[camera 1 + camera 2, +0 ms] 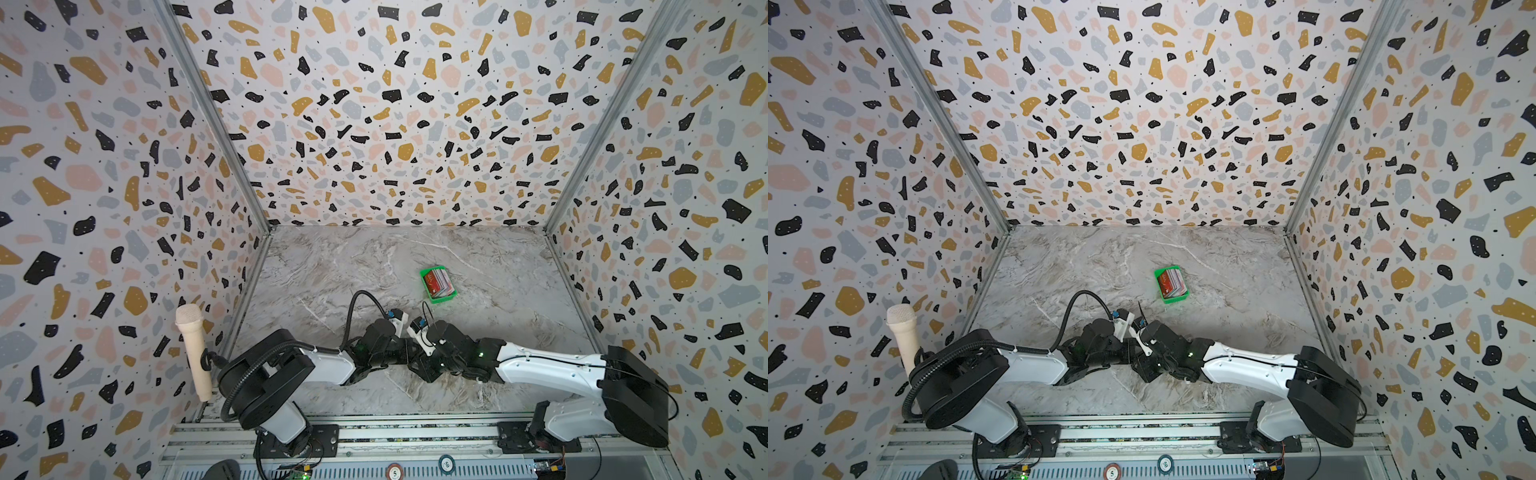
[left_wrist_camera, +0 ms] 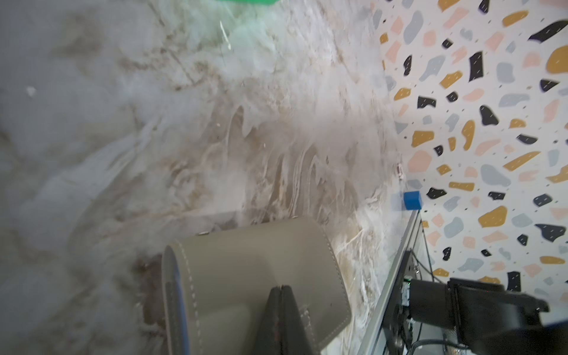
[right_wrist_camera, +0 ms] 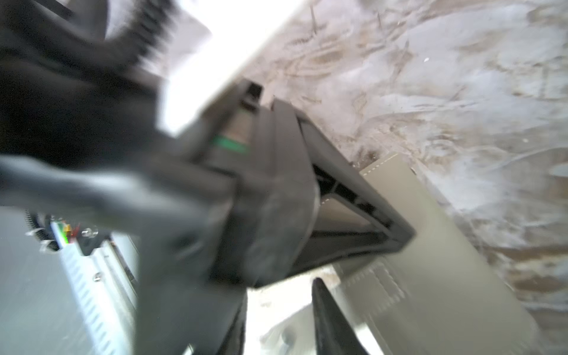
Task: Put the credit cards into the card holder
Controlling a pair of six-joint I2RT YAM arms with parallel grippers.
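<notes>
1. Left pincer [image 2: 281, 296] was clenched, tips down on the card holder [image 2: 246, 270]. Couldn't tell whether a flap was nipped between them.
2. Right pincer [image 3: 281, 295] looked parted, with nothing seen between its jaws. The view was blurred; one finger [image 3: 330, 322] showed clearly beside the holder.
3. Holder lay folded on the tabletop [image 1: 332, 270] near the front, under both wrists and hidden in both top views.
4. Credit cards [image 1: 440, 283] sat packed on edge in the green tray [image 1: 443, 299], well apart from the holder, further back and to the right.
5. Risk: with only one clenched pincer on it, the holder could slide or twist if the other tugged at the cover. Its edge looked thin and slick.
6. Risk: the pincers worked tip to tip, so crowding could knock them together or bump the holder.
7. Risk: the cards were tightly stacked, so a pick could drag out several or tip the tray.
8. Pose: both arms reached inward and low, forearms nearly in line, wrists bent down and meeting at mid-tabletop.
</notes>
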